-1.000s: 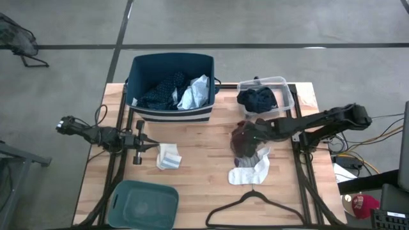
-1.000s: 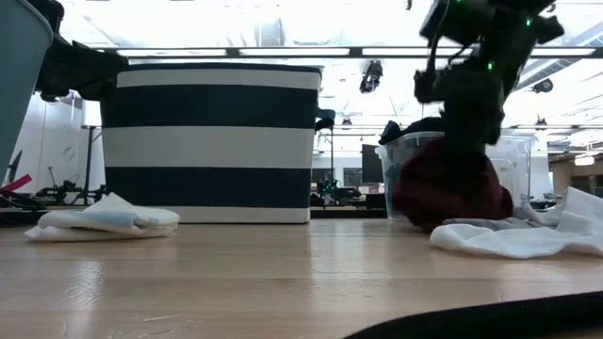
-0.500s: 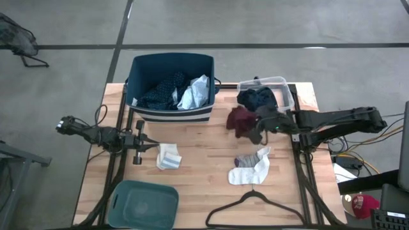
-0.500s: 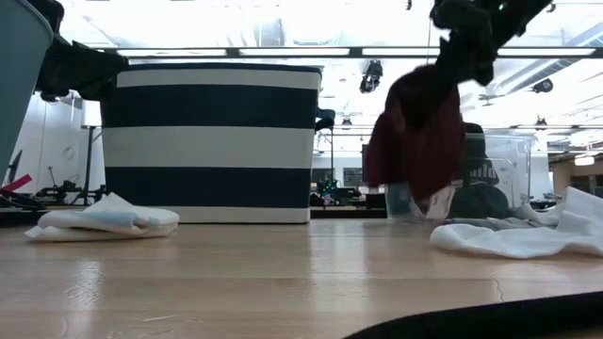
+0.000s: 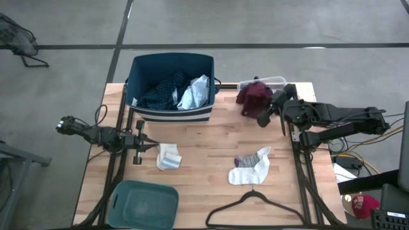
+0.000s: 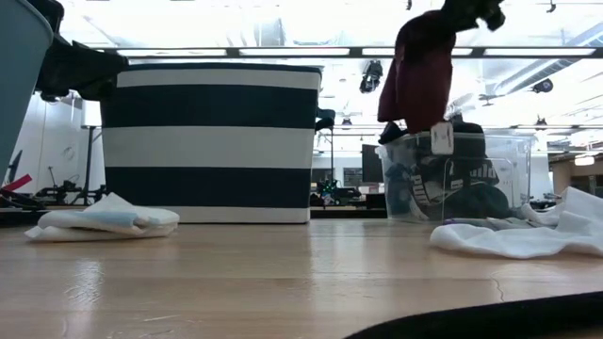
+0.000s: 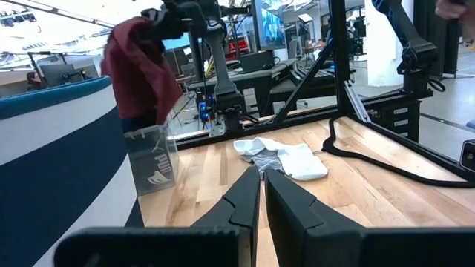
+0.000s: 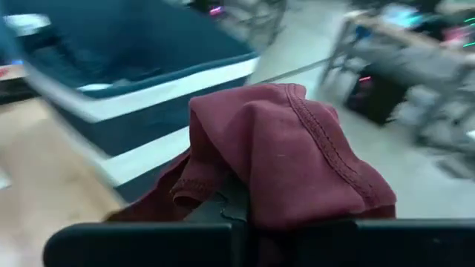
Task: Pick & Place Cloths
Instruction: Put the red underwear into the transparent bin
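My right gripper [image 5: 263, 105] is shut on the maroon piece [image 5: 253, 94] and holds it in the air over the clear tub [image 5: 280, 82], which contains dark clothing. In the low view the maroon piece [image 6: 420, 68] hangs above the clear tub [image 6: 454, 179]. White and grey socks [image 5: 251, 167] lie flat on the table, and a small folded white cloth [image 5: 169, 156] lies near my left gripper [image 5: 153, 147]. That gripper is shut and hovers well above the table at its left. The navy striped tub [image 5: 171, 89] holds navy patterned and light blue-grey pieces. My right gripper holds a bunched fold of the maroon piece [image 8: 223, 174]; the cloth drapes over the fingers and hides them in the right wrist view. The piece is lifted clear and hangs slack below the gripper [image 6: 466, 11], its lower edge [image 6: 415, 118] just above the clear tub's rim.
A teal tub [image 5: 142, 204] sits at the near left corner and a thin black hanger [image 5: 255, 207] lies at the near edge. Bare wood shows in the table's middle between the folded white cloth and the socks.
My right gripper has risen and moved from beside the socks toward the far edge, carrying the maroon piece. The piece has gone from resting on the table to hanging clear over the clear tub. The grey sock it covered now shows.
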`<action>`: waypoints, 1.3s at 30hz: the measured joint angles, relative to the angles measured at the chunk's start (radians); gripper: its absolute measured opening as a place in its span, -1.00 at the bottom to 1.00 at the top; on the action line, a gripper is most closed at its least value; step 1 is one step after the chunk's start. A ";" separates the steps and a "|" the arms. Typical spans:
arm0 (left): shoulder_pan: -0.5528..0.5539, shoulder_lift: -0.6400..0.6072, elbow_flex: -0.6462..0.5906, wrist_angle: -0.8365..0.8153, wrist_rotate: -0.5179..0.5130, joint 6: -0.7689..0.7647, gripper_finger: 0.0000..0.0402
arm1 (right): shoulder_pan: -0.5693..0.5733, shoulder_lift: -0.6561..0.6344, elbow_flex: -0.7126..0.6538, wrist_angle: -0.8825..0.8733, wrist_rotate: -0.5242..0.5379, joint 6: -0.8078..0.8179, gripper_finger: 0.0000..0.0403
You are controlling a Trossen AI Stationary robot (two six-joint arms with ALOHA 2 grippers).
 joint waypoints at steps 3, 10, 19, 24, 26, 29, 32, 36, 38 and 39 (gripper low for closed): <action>0.000 0.000 0.000 0.000 0.000 0.000 -0.85 | -0.007 0.006 0.025 -0.008 0.096 -0.050 -0.92; 0.000 0.000 0.000 0.000 0.000 0.000 -0.85 | -0.055 0.009 0.025 -0.072 0.182 -0.073 -0.92; 0.000 0.000 0.000 0.000 0.000 0.000 -0.85 | -0.169 0.012 -0.025 -0.099 0.355 -0.144 -0.93; 0.000 0.000 0.000 0.000 0.000 0.000 -0.85 | -0.198 0.018 -0.029 -0.108 0.301 -0.087 -0.90; 0.000 0.000 0.000 0.000 0.000 0.000 -0.85 | -0.203 0.026 -0.037 -0.112 0.230 -0.052 -0.91; 0.000 0.000 0.000 0.000 0.000 0.000 -0.85 | -0.208 0.047 -0.062 -0.110 0.163 -0.011 -0.93; 0.000 0.000 0.000 0.000 0.000 0.000 -0.85 | -0.215 0.081 -0.102 -0.110 0.166 -0.006 -0.94; 0.000 0.000 0.000 0.000 0.000 0.000 -0.85 | -0.260 0.137 -0.147 -0.109 0.170 -0.004 -0.91; 0.000 0.000 0.000 0.000 0.000 0.000 -0.85 | -0.288 0.169 -0.164 -0.109 0.170 -0.004 -0.90; 0.000 0.000 0.000 0.000 0.000 0.000 -0.85 | -0.302 0.186 -0.171 -0.109 0.170 -0.004 -0.90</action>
